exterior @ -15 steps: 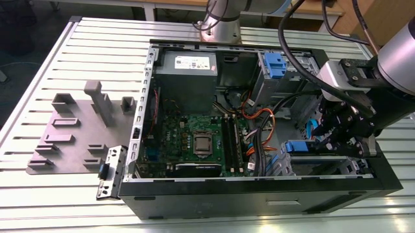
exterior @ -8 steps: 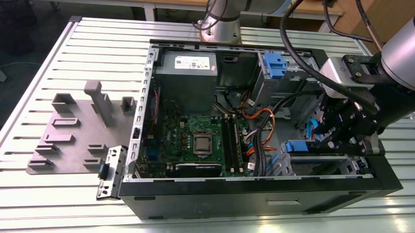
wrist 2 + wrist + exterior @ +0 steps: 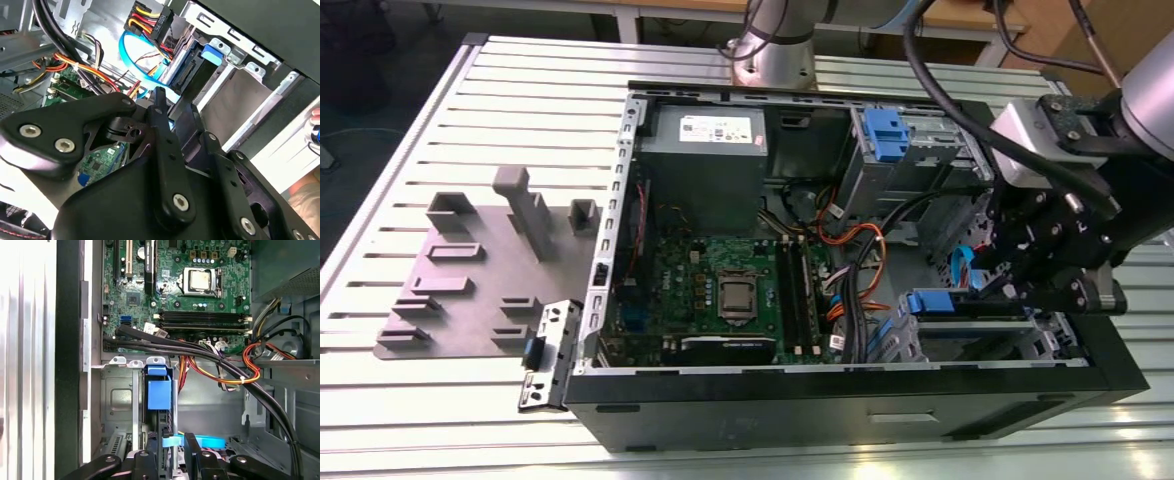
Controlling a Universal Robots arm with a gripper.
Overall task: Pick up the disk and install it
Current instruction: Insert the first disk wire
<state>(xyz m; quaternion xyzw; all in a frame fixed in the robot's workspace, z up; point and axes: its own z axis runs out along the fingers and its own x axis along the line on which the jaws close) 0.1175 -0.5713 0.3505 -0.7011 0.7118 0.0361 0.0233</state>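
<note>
The hand (image 3: 172, 460) hangs inside the open computer case (image 3: 854, 385), fingers part open with nothing between them, just above the disk (image 3: 159, 395), which sits edge-on in the drive cage; beyond lies the green motherboard (image 3: 175, 285); no lettering is legible

The disk (image 3: 947, 303) is sitting on edge in the drive cage at the computer case's front corner. Its blue carrier rail (image 3: 159, 394) is facing outward, and its dark connector end (image 3: 192, 75) is showing in the second wrist view.
</note>
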